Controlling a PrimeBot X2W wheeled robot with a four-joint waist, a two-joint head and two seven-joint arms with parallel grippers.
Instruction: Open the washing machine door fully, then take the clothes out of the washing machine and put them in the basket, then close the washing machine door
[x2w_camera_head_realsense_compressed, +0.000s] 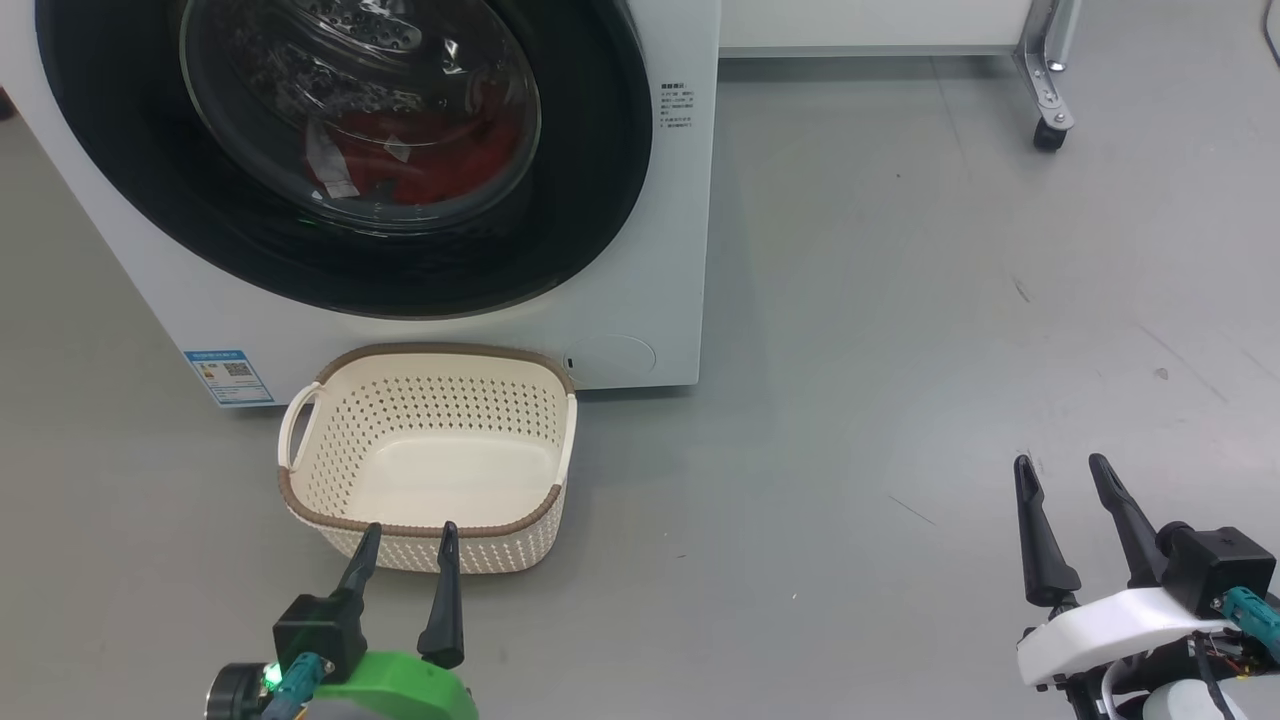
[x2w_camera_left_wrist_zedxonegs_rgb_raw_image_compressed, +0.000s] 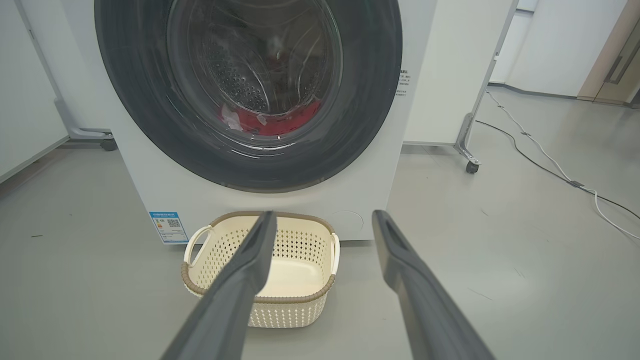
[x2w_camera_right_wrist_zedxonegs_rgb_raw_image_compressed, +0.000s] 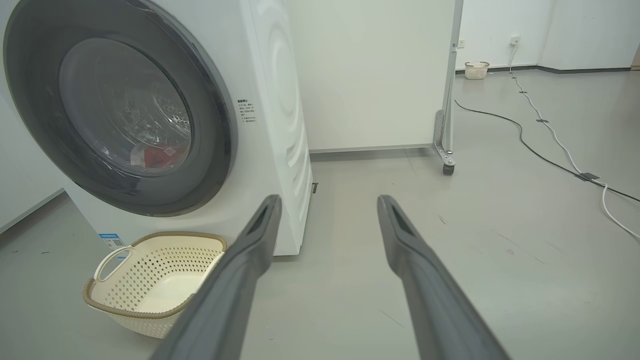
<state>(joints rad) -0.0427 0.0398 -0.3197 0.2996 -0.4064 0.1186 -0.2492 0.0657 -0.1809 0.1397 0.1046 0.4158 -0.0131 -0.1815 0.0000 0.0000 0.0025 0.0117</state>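
Note:
The white washing machine (x2w_camera_head_realsense_compressed: 690, 200) stands at the upper left with its black-rimmed round door (x2w_camera_head_realsense_compressed: 600, 200) shut. Red clothes (x2w_camera_head_realsense_compressed: 440, 160) lie inside the drum behind the glass; they also show as red clothes (x2w_camera_left_wrist_zedxonegs_rgb_raw_image_compressed: 280, 120) in the left wrist view. An empty cream basket (x2w_camera_head_realsense_compressed: 330, 450) sits on the floor against the machine's front. My left gripper (x2w_camera_head_realsense_compressed: 408, 530) hovers open just before the basket's near rim. Far to the right, my right gripper (x2w_camera_head_realsense_compressed: 1062, 465) is open over bare floor. Door (x2w_camera_right_wrist_zedxonegs_rgb_raw_image_compressed: 215, 125) and basket (x2w_camera_right_wrist_zedxonegs_rgb_raw_image_compressed: 125, 310) appear in the right wrist view.
A white partition on castor wheels (x2w_camera_head_realsense_compressed: 1047, 135) stands behind and right of the machine. Cables (x2w_camera_right_wrist_zedxonegs_rgb_raw_image_compressed: 550, 135) run across the grey floor far right. A small distant basket (x2w_camera_right_wrist_zedxonegs_rgb_raw_image_compressed: 476, 70) sits by the back wall. Open floor lies right of the machine.

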